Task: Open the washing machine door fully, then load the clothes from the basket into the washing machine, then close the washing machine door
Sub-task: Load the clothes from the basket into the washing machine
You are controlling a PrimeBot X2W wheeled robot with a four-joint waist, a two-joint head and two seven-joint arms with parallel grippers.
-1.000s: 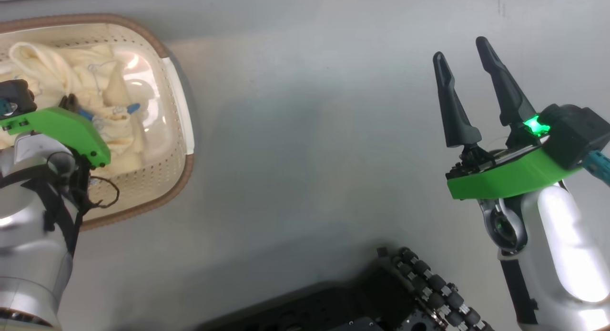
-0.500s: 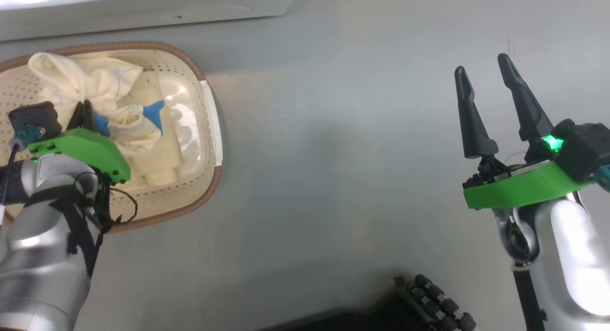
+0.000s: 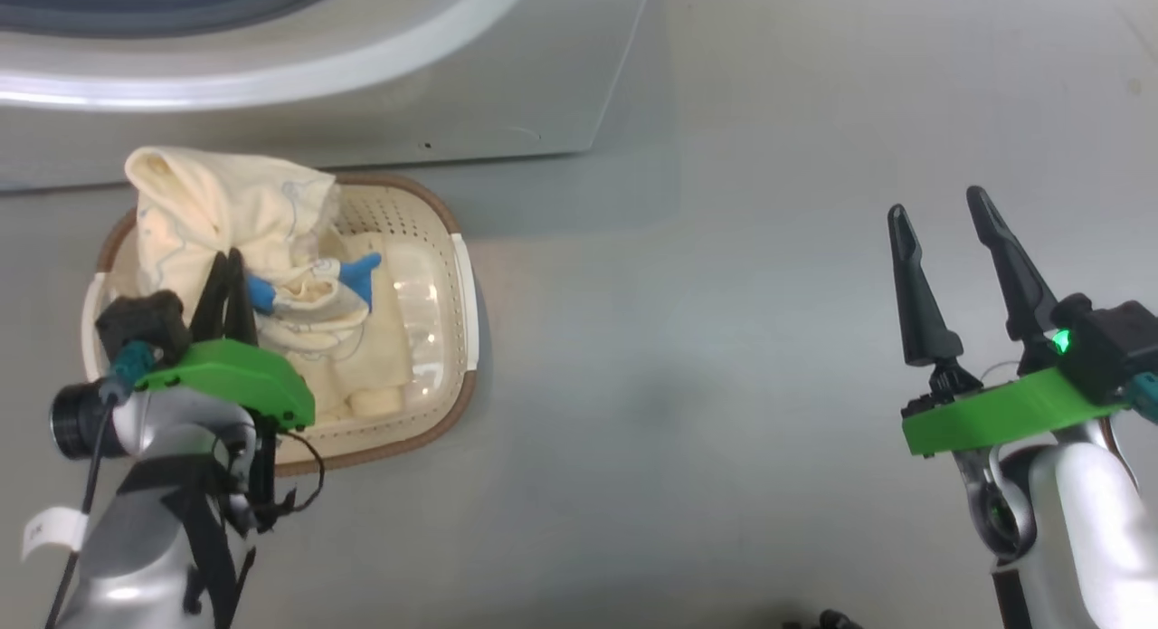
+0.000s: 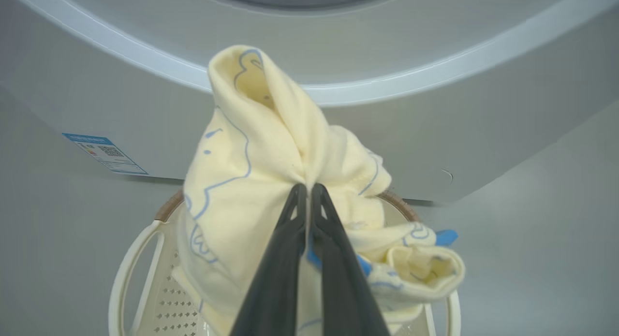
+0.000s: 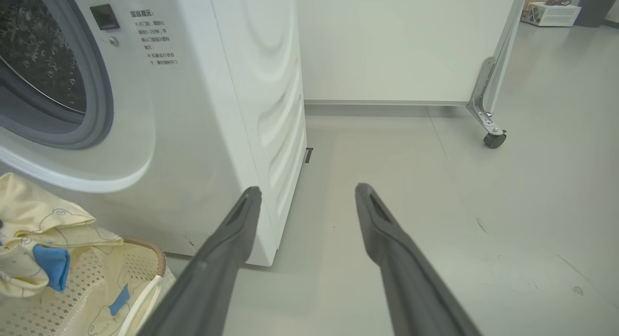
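- My left hand (image 3: 226,260) is closed tight on a fold of the clothes (image 3: 217,204); I see the cloth standing bunched above its fingertips.
- The lower part of the clothes lies in the basket (image 3: 467,285), which sits on the floor (image 3: 724,357) just in front of the washing machine (image 3: 470,95).
- My right hand (image 3: 936,205) is wide open and holds nothing, over the floor, well apart from the basket.

washing machine (image 3: 362,113) cut off above, label sticker (image 4: 104,153) print unreadable

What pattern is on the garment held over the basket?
The soft cream-yellow garment carries thin blue line-drawn outlines, clearest in the left wrist view.
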